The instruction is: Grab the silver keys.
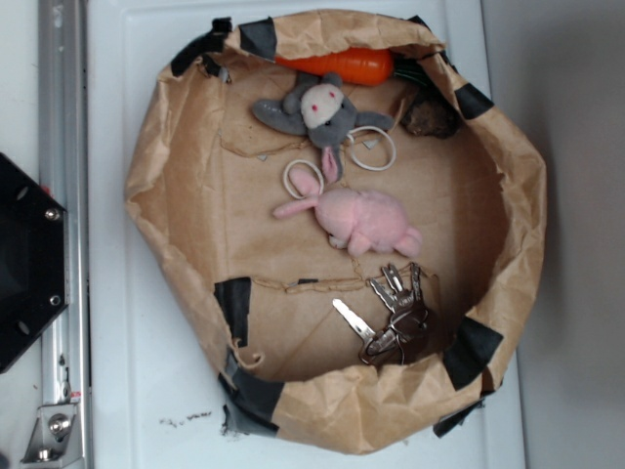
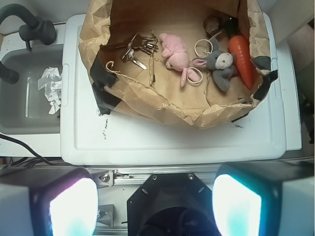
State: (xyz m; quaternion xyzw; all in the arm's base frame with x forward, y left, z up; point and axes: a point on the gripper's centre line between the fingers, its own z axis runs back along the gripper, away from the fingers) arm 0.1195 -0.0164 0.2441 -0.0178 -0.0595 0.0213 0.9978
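Keys wait at the rim of the paper nest, my gripper far back

Exterior view: the silver keys (image 1: 393, 315) lie inside the brown paper nest (image 1: 176, 166), close to its taped wall and just beside the pink toy (image 1: 363, 221). On the other side of the pink toy from the keys are thin white rings (image 1: 373, 149), a grey plush mouse (image 1: 317, 107) and an orange carrot (image 1: 340, 64). I judge the crumpled wall is there so that small things do not roll off the white lid (image 1: 146, 391). My arm does not show here, only a black base (image 1: 24, 264) outside the nest.

Wrist view: my gripper (image 2: 155, 206) looks down from well apart, above the black base and outside the paper nest. My two fingers (image 2: 74, 209) appear at the bottom corners, spread wide, with nothing between them. The keys are at the far side of the nest from me, next to the pink toy. I judge the grab is not yet begun; I must first travel over the wall and then descend.
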